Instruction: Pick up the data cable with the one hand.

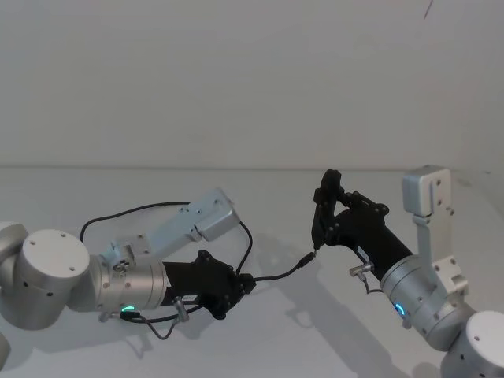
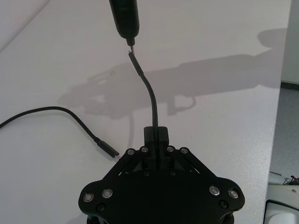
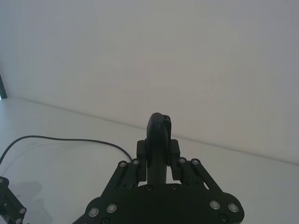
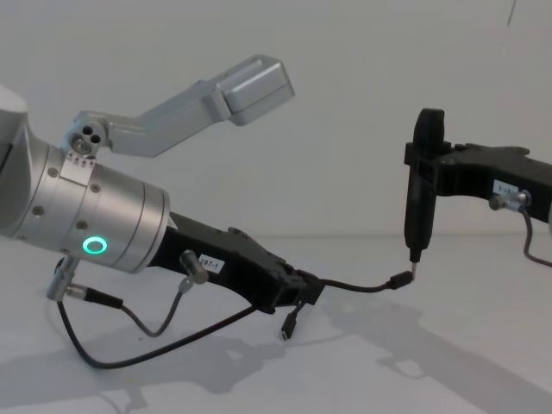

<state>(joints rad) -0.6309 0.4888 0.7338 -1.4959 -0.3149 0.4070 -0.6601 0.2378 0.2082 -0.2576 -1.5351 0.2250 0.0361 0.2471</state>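
My left gripper [image 1: 244, 282] [image 2: 155, 135] [image 4: 302, 285] is shut on the data cable [image 1: 272, 276] [image 2: 150, 93] [image 4: 362, 285], a thin black cable, a short way behind one plug. That plug [image 4: 401, 280] sticks out toward the metal tip of a black pen-like tool [image 1: 319, 213] [image 2: 125, 18] [image 4: 423, 181] and nearly touches it. My right gripper [image 1: 329, 211] [image 3: 159, 151] [image 4: 434, 168] is shut on that tool and holds it upright. The rest of the cable loops back around the left arm [image 1: 142, 209] [image 3: 70, 139]. Its other plug [image 2: 105, 145] [image 4: 287, 326] sits low under the left gripper.
The white table [image 1: 236, 339] stretches under both arms, with a plain white wall behind. A short grey wire [image 4: 164, 323] with a silver plug hangs from the left wrist, and another one [image 4: 526, 233] hangs from the right wrist.
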